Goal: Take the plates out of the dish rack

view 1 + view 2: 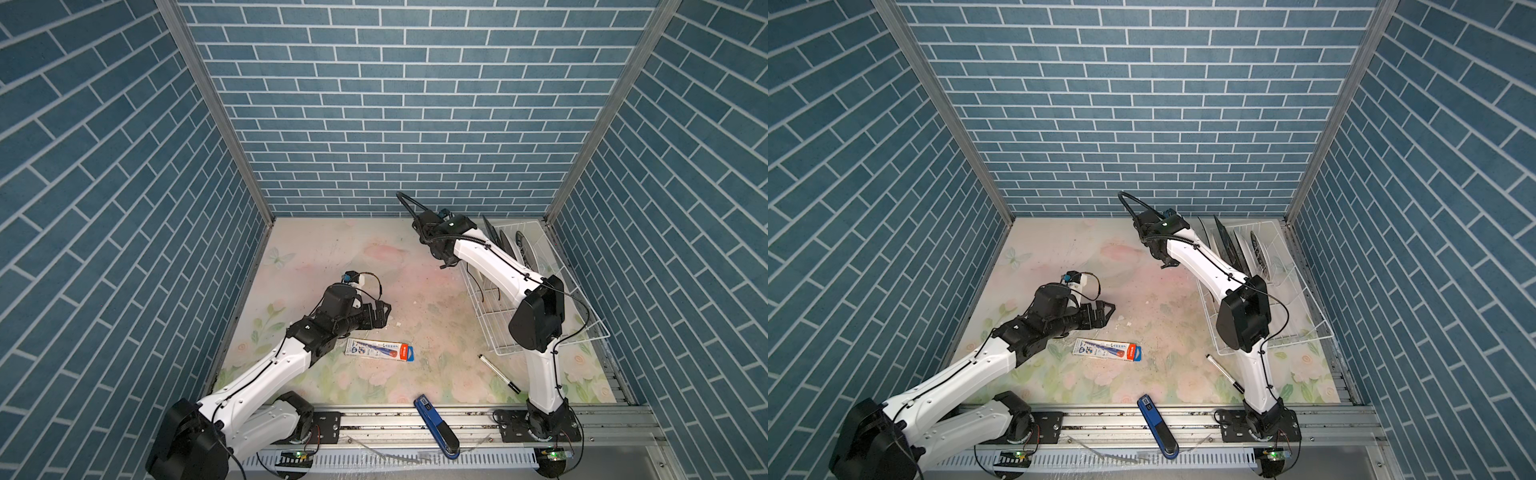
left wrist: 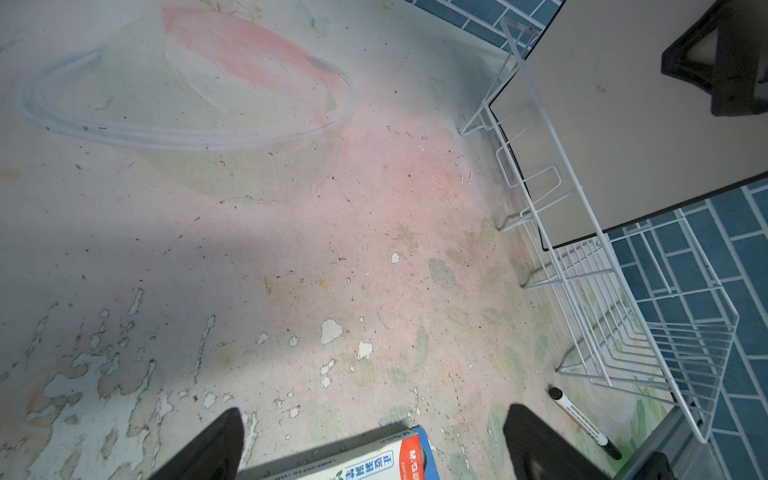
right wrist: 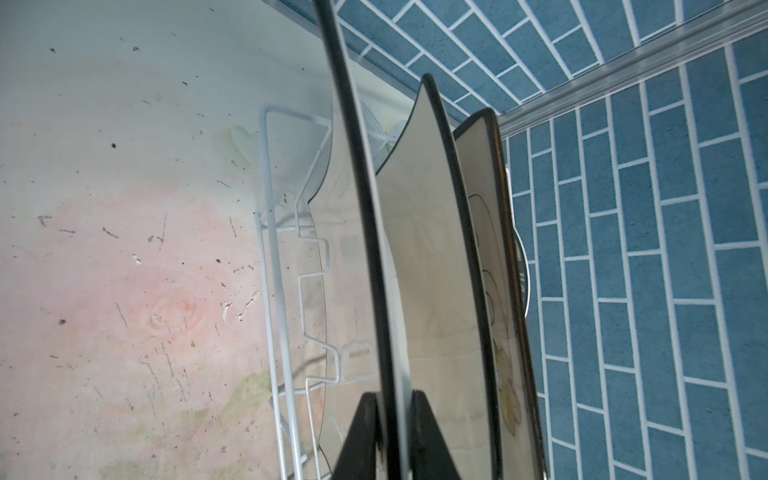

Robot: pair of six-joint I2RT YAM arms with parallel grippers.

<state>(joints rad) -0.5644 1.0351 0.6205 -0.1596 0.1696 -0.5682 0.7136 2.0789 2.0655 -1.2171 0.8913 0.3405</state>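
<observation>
The white wire dish rack (image 1: pixel 596 328) (image 1: pixel 1308 309) stands at the right of the table, and several plates stand upright in its far end. In the right wrist view my right gripper (image 3: pixel 395 428) is shut on the black rim of the nearest square plate (image 3: pixel 361 199). Behind it come a second square plate (image 3: pixel 432 249), a flower-painted plate (image 3: pixel 496 299) and a round plate (image 3: pixel 522 266). In both top views the right arm hides most of the held plate, and other dark-rimmed plates show. My left gripper (image 1: pixel 384 313) (image 2: pixel 376 428) hangs open above the table.
A pen box (image 1: pixel 380 350) (image 2: pixel 374 461) lies under the left gripper. A black-capped marker (image 1: pixel 498 373) (image 2: pixel 582 419) lies near the rack's front corner. A blue stapler (image 1: pixel 436 426) rests on the front rail. Blue brick walls enclose three sides.
</observation>
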